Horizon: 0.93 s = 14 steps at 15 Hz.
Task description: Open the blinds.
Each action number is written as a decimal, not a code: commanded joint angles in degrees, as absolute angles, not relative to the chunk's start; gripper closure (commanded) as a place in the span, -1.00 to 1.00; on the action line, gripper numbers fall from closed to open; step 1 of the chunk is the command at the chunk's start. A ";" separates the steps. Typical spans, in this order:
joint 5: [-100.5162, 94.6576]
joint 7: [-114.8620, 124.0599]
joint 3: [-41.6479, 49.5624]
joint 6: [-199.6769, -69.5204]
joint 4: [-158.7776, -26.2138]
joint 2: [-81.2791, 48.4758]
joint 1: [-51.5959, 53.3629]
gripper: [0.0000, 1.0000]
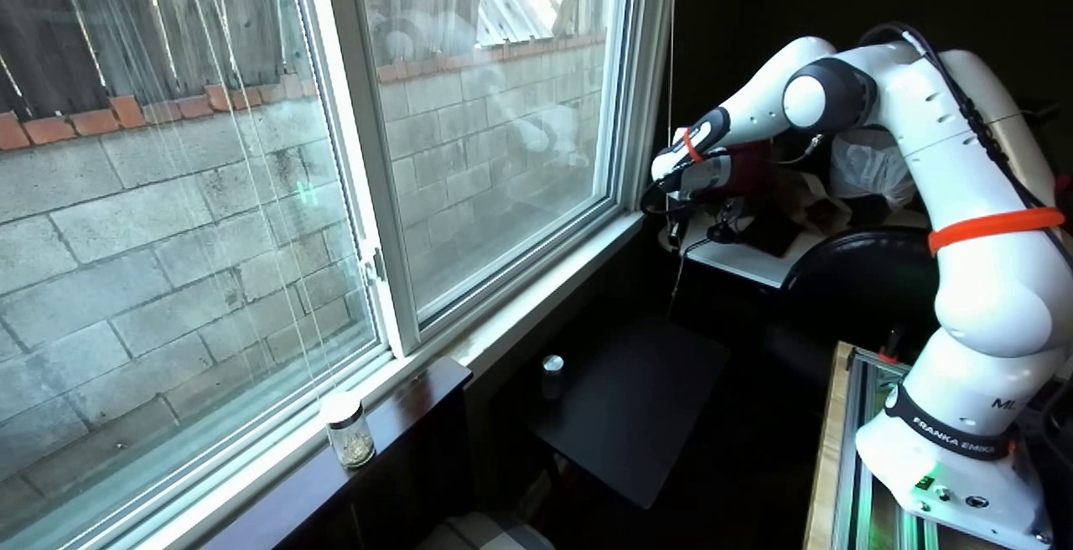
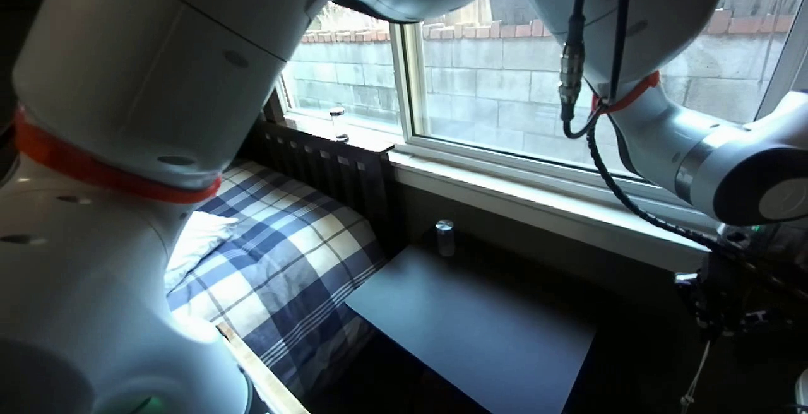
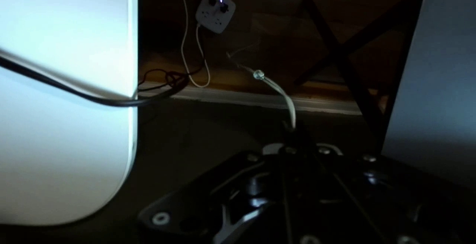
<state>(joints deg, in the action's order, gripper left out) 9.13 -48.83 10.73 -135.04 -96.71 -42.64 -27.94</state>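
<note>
End effector (image 3: 293,130) cut off, bed (image 2: 297,231) partly hidden

The black gripper (image 3: 295,137) pinches a thin pale cord (image 3: 290,105) with a clear round bead (image 3: 258,74). A black cable (image 3: 100,101) crosses the white, round-cornered table (image 3: 67,162); a white square power strip (image 3: 215,12) lies on the brown wooden floor (image 3: 277,26).

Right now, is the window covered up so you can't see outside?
No, the grey block wall outside shows plainly through the window in both exterior views.

Before the window (image 1: 356,139), a jar (image 1: 349,434) tops the headboard (image 1: 406,407), a canister (image 2: 445,238) the table (image 2: 467,325).
</note>
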 commanded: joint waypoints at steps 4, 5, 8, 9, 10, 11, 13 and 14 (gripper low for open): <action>3.40 -43.19 10.99 -135.03 -88.56 -55.16 -30.00 0.99; 2.89 -42.93 10.89 -134.18 -87.81 -55.67 -30.16 0.99; 1.78 -42.83 10.44 -133.97 -86.43 -56.15 -30.39 0.99; 1.58 -43.02 10.20 -133.91 -86.11 -56.09 -30.49 0.99; 1.39 -43.24 9.98 -133.44 -85.87 -55.95 -30.55 0.99; 1.24 -43.74 9.68 -133.27 -86.07 -55.55 -30.63 0.46; 1.23 -44.29 9.03 -133.24 -86.85 -54.86 -30.85 0.31; 1.15 -44.56 8.76 -132.50 -87.16 -54.75 -30.93 0.17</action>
<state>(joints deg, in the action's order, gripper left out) 2.82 -44.36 10.16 -134.32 -87.95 -53.37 -29.74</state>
